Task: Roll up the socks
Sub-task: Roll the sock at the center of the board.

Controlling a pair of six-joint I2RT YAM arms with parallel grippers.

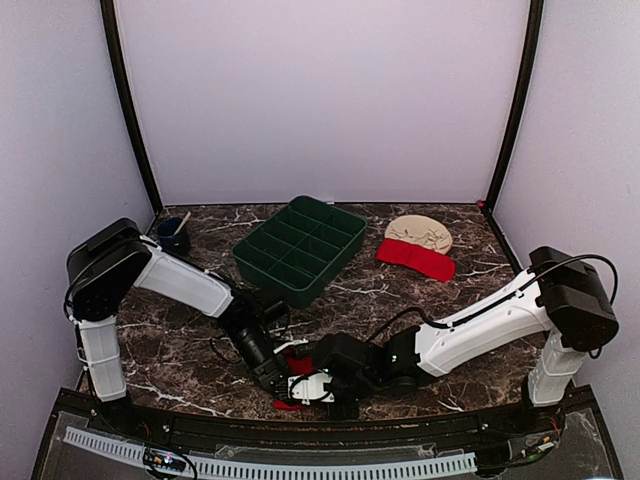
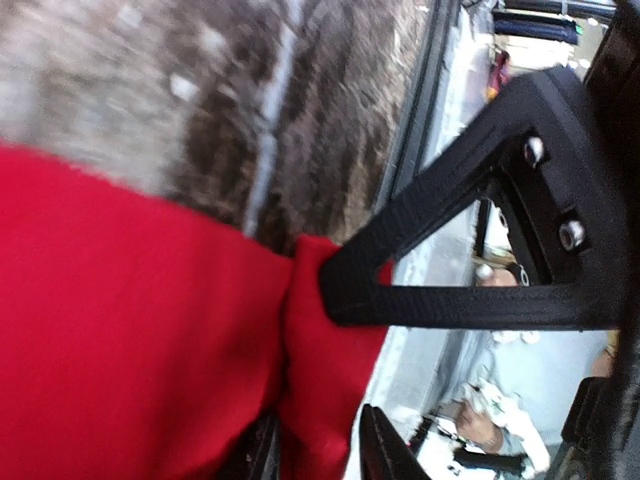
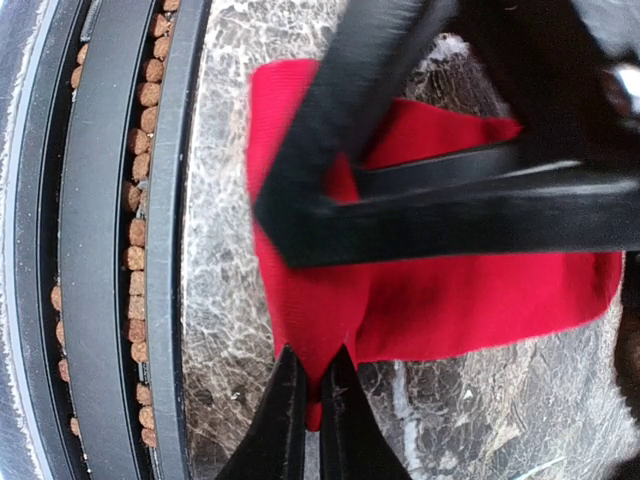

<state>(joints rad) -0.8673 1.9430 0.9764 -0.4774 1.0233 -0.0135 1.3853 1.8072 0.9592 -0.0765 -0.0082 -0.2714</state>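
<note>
One red sock (image 1: 291, 404) lies near the table's front edge, between the two grippers. In the right wrist view this sock (image 3: 450, 290) is spread flat on the marble, and my right gripper (image 3: 315, 390) is shut on a pinched fold of its near edge. My left gripper (image 2: 315, 450) has its jaws apart around a ridge of the same sock (image 2: 130, 330), with a gap beside the fabric. In the top view the left gripper (image 1: 279, 377) and right gripper (image 1: 306, 389) nearly touch. A second red sock (image 1: 415, 258) lies flat at the back right.
A green compartment tray (image 1: 300, 248) stands at the back centre. A beige cloth (image 1: 420, 233) lies just behind the second sock. A dark blue cup (image 1: 172, 233) with a stick in it sits at the back left. The table's front rail (image 3: 110, 250) runs close beside the held sock.
</note>
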